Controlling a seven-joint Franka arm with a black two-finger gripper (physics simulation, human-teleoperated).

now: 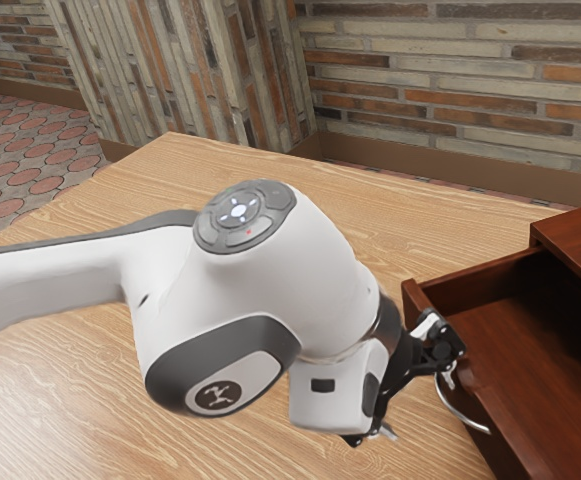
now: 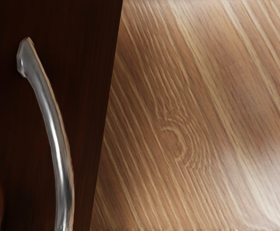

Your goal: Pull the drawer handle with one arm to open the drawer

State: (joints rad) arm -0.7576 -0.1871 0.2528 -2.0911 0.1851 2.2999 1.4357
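Cannot tell the fingers' (image 1: 438, 345) closure; sit on or just beside the curved steel handle (image 1: 457, 408) of the drawer (image 1: 530, 350), itself partway out of its cabinet (image 1: 580, 235) at the exterior view's right; pull straight along the drawer's run, level, no twist; reaches low over the bench (image 1: 90, 400) from that view's left, hand aimed at the drawer front.
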